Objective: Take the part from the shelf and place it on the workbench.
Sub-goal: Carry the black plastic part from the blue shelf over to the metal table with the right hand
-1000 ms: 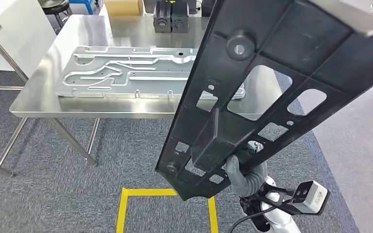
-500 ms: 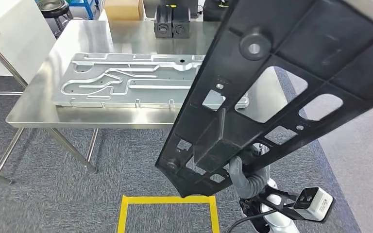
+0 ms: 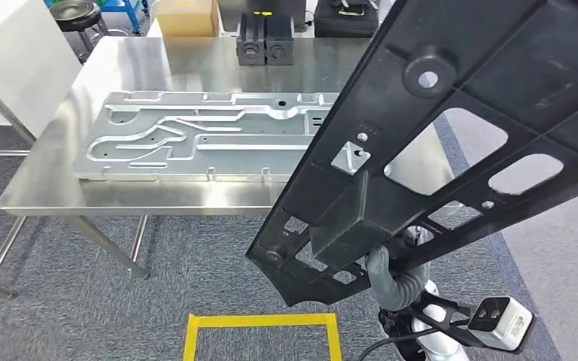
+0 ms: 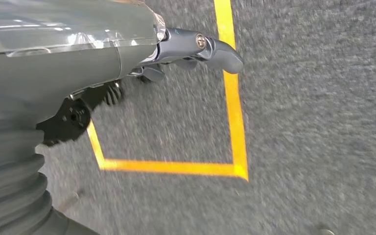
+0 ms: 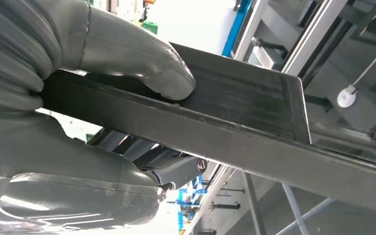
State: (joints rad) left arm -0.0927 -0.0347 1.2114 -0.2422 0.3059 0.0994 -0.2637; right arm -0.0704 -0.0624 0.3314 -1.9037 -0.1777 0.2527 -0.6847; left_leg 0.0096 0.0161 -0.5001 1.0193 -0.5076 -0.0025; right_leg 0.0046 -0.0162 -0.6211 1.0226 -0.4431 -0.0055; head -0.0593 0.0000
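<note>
As the robot faces a steel bench [image 3: 60, 197] standing on grey carpet [image 3: 83, 301], a flat silver plate [image 3: 196, 135] with raised channels lies across the bench's top, and two black blocks [image 3: 264, 40] stand side by side near its far edge, with a cardboard box [image 3: 184, 15] and a stool [image 3: 71, 11] beyond. Yellow tape [image 3: 260, 322] marks a square outline on the carpet just in front of the robot. The left hand [image 4: 142, 54] hangs over that tape, its dark fingers [image 4: 215, 49] loosely curled with nothing in them. To the right, the long black part [image 3: 436, 143], a ribbed plastic panel pierced with cut-outs and holes, is held up in the air, tilted, running from low near the robot's body up toward the top right corner and overlapping the bench's near right corner in the head view; it is not resting on the bench. The right hand [image 3: 387, 274] grips the part's lower end, and the right wrist view shows the grey thumb [image 5: 142, 63] pressed on one face of the panel's edge with the fingers [image 5: 142, 159] closed against the other side.
</note>
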